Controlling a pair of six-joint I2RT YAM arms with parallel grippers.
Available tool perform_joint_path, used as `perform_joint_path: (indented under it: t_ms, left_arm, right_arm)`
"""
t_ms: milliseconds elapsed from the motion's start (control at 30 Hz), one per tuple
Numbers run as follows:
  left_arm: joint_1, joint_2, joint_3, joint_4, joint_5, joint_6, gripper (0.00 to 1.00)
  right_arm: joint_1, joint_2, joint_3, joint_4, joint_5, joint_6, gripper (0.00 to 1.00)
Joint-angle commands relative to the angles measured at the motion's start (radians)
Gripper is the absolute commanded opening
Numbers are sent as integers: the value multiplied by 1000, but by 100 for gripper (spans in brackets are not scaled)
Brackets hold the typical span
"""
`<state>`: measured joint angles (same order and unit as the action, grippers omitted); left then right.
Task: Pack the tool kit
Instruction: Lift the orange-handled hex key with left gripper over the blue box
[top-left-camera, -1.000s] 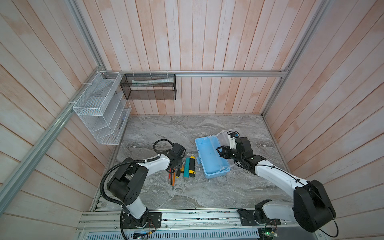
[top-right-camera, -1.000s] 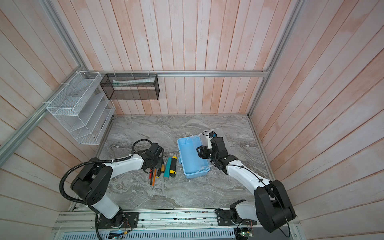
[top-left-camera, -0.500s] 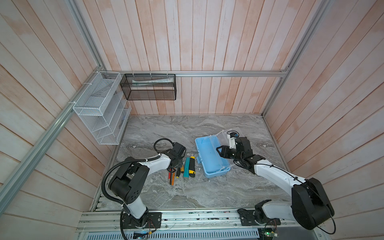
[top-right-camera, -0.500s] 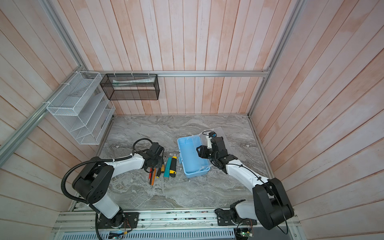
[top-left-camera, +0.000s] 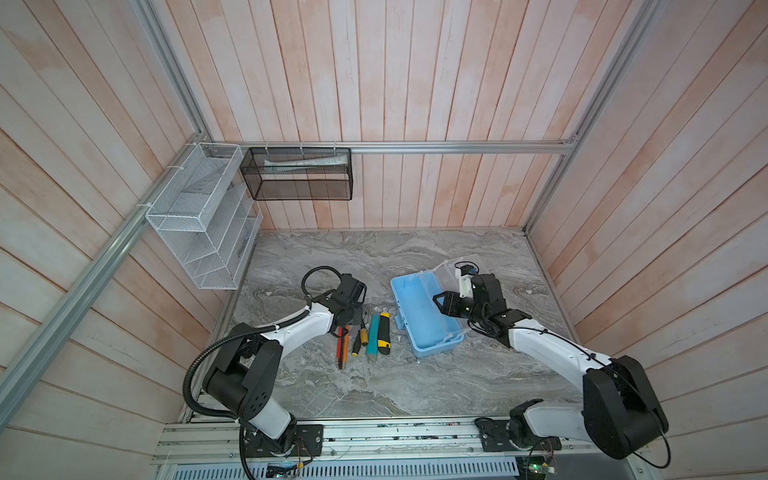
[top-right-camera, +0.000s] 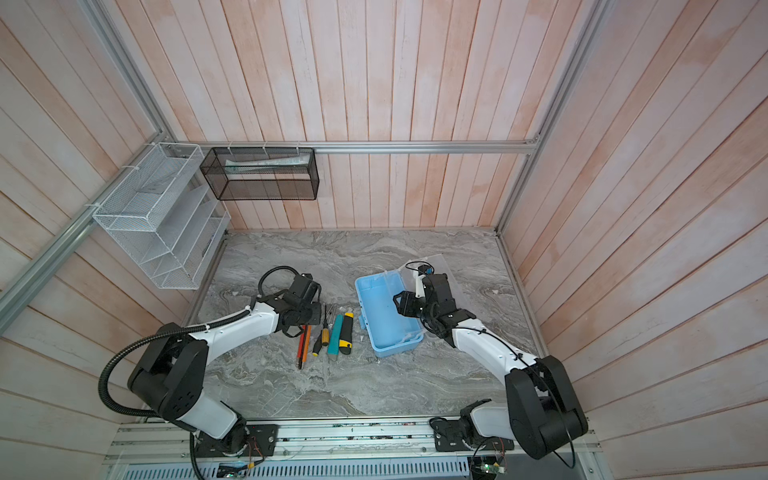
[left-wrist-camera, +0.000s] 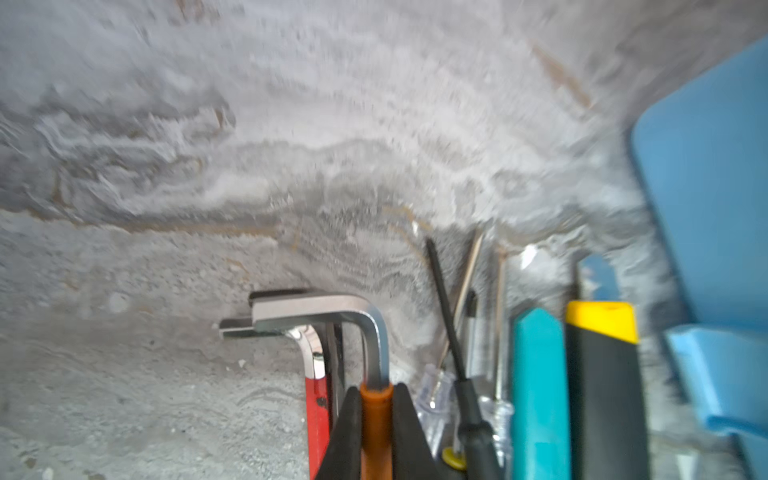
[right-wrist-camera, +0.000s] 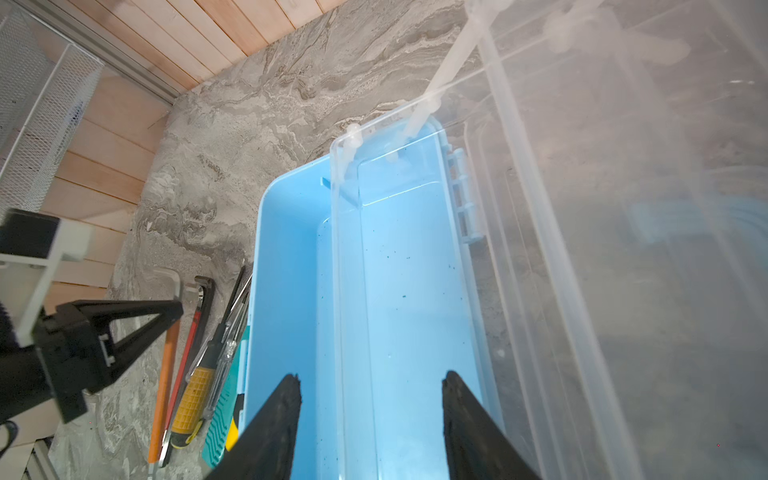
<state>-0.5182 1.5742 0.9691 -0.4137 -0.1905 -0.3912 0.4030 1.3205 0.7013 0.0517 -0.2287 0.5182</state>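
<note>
Grasp step: left gripper (left-wrist-camera: 376, 390) pinched shut on orange-sleeved hex key (left-wrist-camera: 357, 309) in the tool row (top-left-camera: 365, 332), mid table (top-left-camera: 374, 386). Open, empty-looking tool kit (top-left-camera: 415, 307) sits just right of the tools. The right gripper (right-wrist-camera: 372, 376) is half-spread over it, holding nothing. Next: lift key clear, carry into kit.

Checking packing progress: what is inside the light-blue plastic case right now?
No tools visible: the rectangular light-blue plastic case holds only a few dark specks. The right hand covers part of its floor.

Open tool kit (top-left-camera: 415, 313) beside tools (top-left-camera: 384, 332)
</note>
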Motion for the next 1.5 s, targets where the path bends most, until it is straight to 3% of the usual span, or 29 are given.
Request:
perform_joint_path:
  t_ms: [0, 100, 233, 467, 567, 767, 1200, 1467]
  left_arm:
    - [8, -50, 60, -16, 6, 31, 0]
    - [8, -66, 90, -23, 27, 32, 0]
    - [2, -115, 119, 30, 154, -22, 0]
    - [-47, -137, 84, 360, 332, -291, 0]
    - [-63, -107, 54, 514, 359, -439, 0]
    - [-126, 20, 111, 613, 352, -555, 0]
    - [-181, 229, 205, 597, 290, -598, 0]
    - [-186, 306, 254, 545, 331, -565, 0]
  right_arm:
    - [-7, -7, 11, -26, 5, 5, 54]
    - [-8, -6, 15, -26, 1, 8, 54]
    - [-17, -25, 23, -26, -23, 24, 54]
    - [-20, -83, 44, -21, -32, 48, 54]
    - [-20, -104, 43, -23, -31, 53, 54]
    - [-29, -151, 11, -15, -19, 57, 54]
    - [-67, -225, -57, -19, -18, 40, 54]
    - [-80, -220, -88, 0, -35, 44, 54]
